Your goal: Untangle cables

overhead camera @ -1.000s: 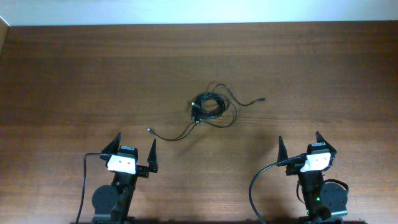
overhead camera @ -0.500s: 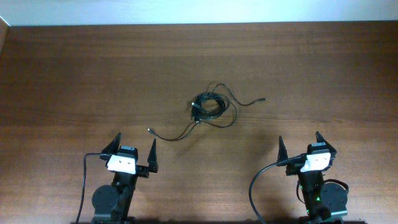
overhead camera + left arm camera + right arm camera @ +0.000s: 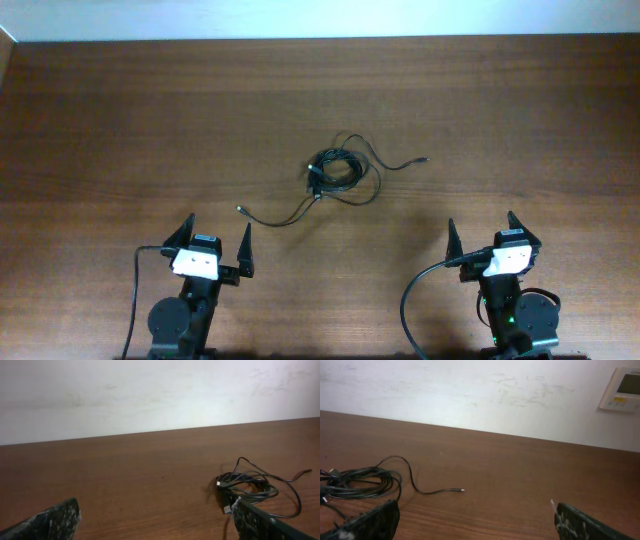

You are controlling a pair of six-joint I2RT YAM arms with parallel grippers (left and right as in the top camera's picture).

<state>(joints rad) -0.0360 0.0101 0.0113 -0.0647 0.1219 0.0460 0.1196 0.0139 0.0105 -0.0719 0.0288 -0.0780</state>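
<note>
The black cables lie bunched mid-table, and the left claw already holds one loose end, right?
Not quite: the cables do lie bunched mid-table, but the left claw stands open, apart from them, holding nothing. The overhead view shows it.

No visible change, cables (image 3: 335,172) unmoved, nothing shifted

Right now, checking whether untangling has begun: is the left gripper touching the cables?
Apart. The overhead view shows a gap between the left gripper and the cables.
</note>
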